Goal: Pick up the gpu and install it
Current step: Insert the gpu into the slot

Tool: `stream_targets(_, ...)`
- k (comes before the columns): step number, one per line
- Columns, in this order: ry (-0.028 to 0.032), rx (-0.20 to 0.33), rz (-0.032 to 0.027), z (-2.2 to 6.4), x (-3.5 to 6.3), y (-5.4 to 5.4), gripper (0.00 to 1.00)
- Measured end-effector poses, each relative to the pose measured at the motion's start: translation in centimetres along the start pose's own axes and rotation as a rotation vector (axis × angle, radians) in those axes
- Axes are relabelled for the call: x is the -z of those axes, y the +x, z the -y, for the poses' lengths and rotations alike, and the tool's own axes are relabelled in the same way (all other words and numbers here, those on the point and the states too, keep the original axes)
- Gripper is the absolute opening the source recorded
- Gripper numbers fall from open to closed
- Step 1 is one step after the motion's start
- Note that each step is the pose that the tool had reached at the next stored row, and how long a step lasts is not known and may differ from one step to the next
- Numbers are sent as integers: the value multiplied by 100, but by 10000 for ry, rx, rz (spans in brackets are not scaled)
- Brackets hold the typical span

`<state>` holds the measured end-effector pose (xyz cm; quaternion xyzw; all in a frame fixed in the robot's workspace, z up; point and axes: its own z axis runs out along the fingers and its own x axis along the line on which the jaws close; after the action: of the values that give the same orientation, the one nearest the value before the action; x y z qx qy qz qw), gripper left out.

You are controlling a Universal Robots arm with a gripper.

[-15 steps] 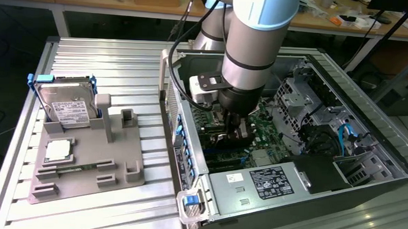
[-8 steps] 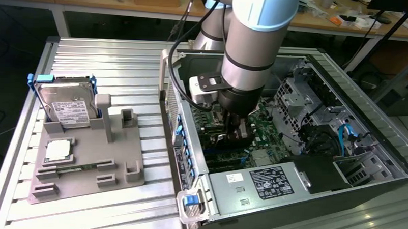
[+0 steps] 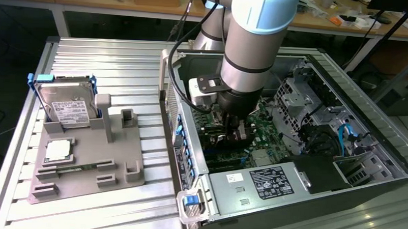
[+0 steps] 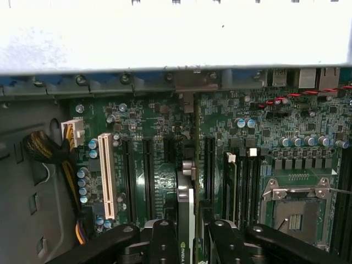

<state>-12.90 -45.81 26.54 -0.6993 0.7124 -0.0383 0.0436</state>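
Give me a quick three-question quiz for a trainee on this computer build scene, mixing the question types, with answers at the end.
1. True or false: the gripper holds the graphics card inside the computer case.
2. Multiple choice: where is the hard drive? A) in the case; B) standing in the grey holder outside the case; C) in the gripper.
3. Short answer: which small square silver part lies flat on the holder near the hard drive?

Key: 1 true; 2 B; 3 the processor chip.
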Motion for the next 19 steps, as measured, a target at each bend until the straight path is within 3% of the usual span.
stream_targets(19,-1,0,-3,-2,-19,1,27)
